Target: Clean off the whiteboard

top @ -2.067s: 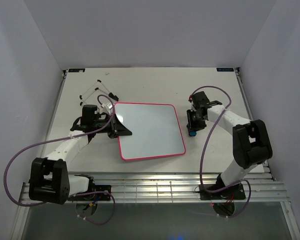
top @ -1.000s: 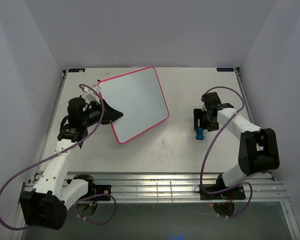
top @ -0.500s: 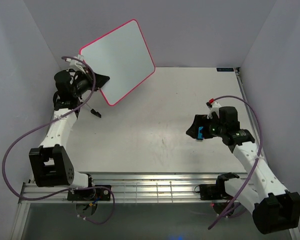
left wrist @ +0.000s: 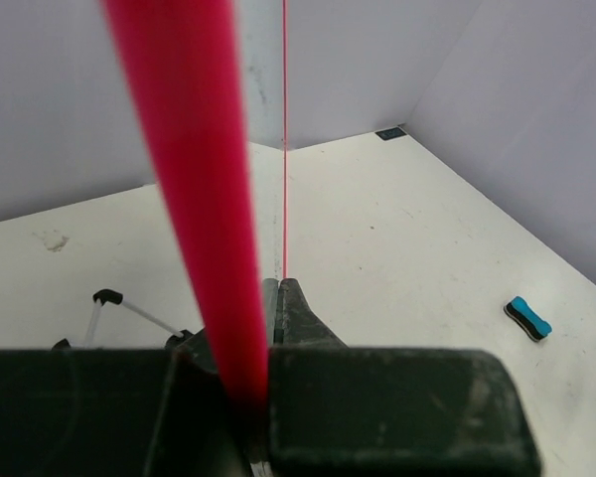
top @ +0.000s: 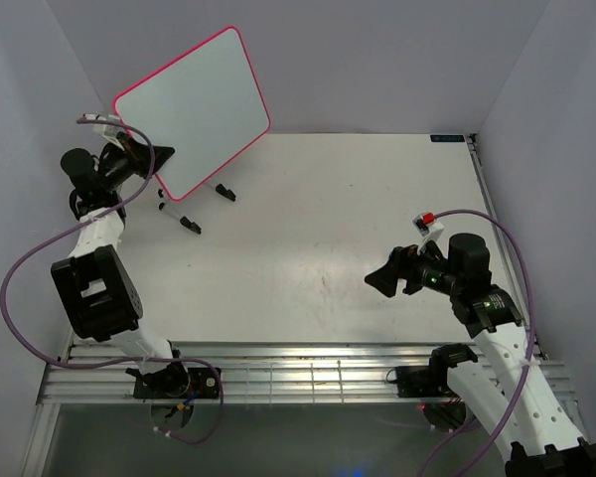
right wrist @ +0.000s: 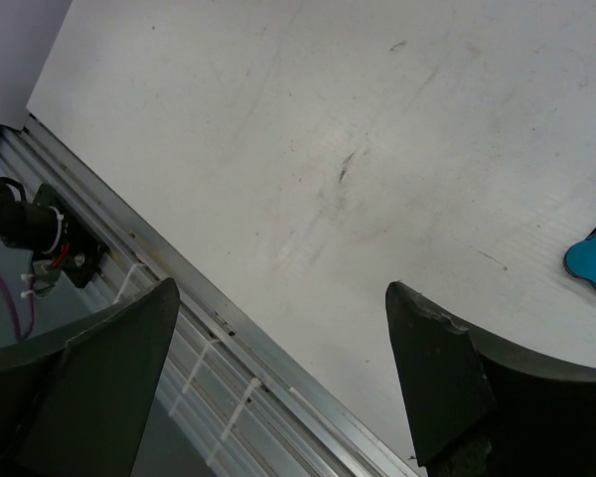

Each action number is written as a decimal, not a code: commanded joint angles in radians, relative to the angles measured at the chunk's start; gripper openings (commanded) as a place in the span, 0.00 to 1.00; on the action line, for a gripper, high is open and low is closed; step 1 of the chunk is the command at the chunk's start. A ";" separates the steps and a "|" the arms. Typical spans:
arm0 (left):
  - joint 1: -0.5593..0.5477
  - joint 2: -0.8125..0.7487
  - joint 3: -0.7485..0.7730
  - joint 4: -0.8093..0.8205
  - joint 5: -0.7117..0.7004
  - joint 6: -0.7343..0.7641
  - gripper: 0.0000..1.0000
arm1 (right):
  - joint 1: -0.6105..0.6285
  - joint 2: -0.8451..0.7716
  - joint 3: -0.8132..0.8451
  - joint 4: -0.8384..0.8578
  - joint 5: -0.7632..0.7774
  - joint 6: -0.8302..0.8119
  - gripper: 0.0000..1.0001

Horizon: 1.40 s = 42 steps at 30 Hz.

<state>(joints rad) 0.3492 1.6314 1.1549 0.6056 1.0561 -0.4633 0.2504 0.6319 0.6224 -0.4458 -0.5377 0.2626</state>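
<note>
**Writing and labels.** Small dark label strip point(top: 447, 138) at the far right edge of the bench point(top: 318, 219); text too small to read. Same strip in the left wrist view, equally illegible. Small red-and-white tag point(top: 426, 219) on the right arm; nothing readable on it.

**Task item.** Whiteboard point(top: 192, 111), glossy white face with pink-red rim, raised clear of the bench at upper left of the overhead view and tilted, partly in front of the back wall. Seen edge-on in the left wrist view as a thick, blurred red band point(left wrist: 189, 179) from top to centre.

**Left pincer** point(top: 162, 157): clamped on the lower left edge of the whiteboard, rim pinched between its fingers.

**Right pincer** point(top: 377, 280): lower right of the overhead view, above the bench; fingers point(right wrist: 129, 348) spread wide with only bare bench between them.

**Other items.**
- Thin whitish-grey rod stand with black joints and feet, on the bench just below the raised board, partly hidden by it.
- Blue eraser point(left wrist: 528, 318), lying on the bench at right of the left wrist view. A blue corner of it shows at the right edge of the right wrist view, outside the fingers; not made out in the overhead view.
- Ribbed metal rail point(top: 308, 373) along the near bench edge.
- Purple cables point(top: 20, 288) looping off both arms.
</note>
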 commanded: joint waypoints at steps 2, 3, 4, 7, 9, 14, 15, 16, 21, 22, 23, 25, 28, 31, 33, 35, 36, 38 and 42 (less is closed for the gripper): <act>0.108 -0.015 -0.050 0.438 0.173 -0.147 0.00 | 0.016 0.026 -0.003 0.016 -0.031 0.010 0.90; 0.122 -0.019 -0.079 0.550 0.145 -0.187 0.00 | 0.020 0.028 -0.003 0.019 -0.030 0.007 0.90; 0.129 -0.021 -0.101 0.581 0.137 -0.192 0.00 | 0.021 0.029 -0.001 0.019 -0.028 0.007 0.90; 0.146 -0.015 -0.109 0.473 0.157 -0.088 0.00 | 0.029 0.025 0.002 0.013 -0.027 0.006 0.90; 0.149 -0.033 -0.116 0.352 0.154 0.000 0.00 | 0.038 0.009 -0.003 0.013 -0.024 0.004 0.90; 0.169 -0.059 -0.166 0.342 0.140 0.104 0.00 | 0.052 0.000 -0.007 0.015 -0.015 0.004 0.90; 0.169 -0.053 -0.170 0.352 0.156 0.118 0.00 | 0.053 0.003 -0.006 0.015 -0.016 0.004 0.90; 0.169 -0.051 -0.173 0.355 0.163 0.129 0.00 | 0.055 0.005 -0.004 0.015 -0.019 0.004 0.90; 0.183 -0.041 -0.190 0.320 0.173 0.192 0.00 | 0.070 0.000 -0.006 0.013 -0.018 0.000 0.90; 0.186 -0.036 -0.195 0.310 0.171 0.201 0.00 | 0.072 -0.001 -0.007 0.015 -0.013 0.000 0.90; 0.188 -0.031 -0.195 0.301 0.177 0.212 0.00 | 0.076 -0.003 -0.007 0.016 -0.011 0.000 0.90; 0.188 -0.015 -0.190 0.277 0.189 0.225 0.00 | 0.079 0.002 -0.006 0.016 -0.007 -0.003 0.90; 0.188 -0.007 -0.185 0.179 0.200 0.307 0.00 | 0.085 0.012 -0.001 0.016 -0.002 -0.008 0.90; 0.195 0.008 -0.185 0.122 0.191 0.356 0.00 | 0.092 0.015 0.002 0.015 -0.001 -0.010 0.90; 0.194 0.030 -0.172 0.122 0.202 0.348 0.00 | 0.095 0.014 0.003 0.015 0.001 -0.010 0.90; 0.195 0.042 -0.161 0.122 0.206 0.339 0.00 | 0.098 0.017 0.008 0.015 0.004 -0.013 0.90; 0.195 0.048 -0.158 0.122 0.209 0.341 0.00 | 0.099 0.023 0.011 0.013 0.005 -0.016 0.90; 0.197 0.059 -0.156 0.117 0.211 0.347 0.00 | 0.104 0.028 0.014 0.010 0.010 -0.017 0.90; 0.201 0.077 -0.168 0.108 0.219 0.356 0.00 | 0.107 0.034 0.013 0.013 0.018 -0.019 0.90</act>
<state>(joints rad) 0.5407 1.7393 0.9432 0.6487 1.2404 -0.1387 0.3492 0.6636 0.6224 -0.4461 -0.5259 0.2543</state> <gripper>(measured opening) 0.124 0.898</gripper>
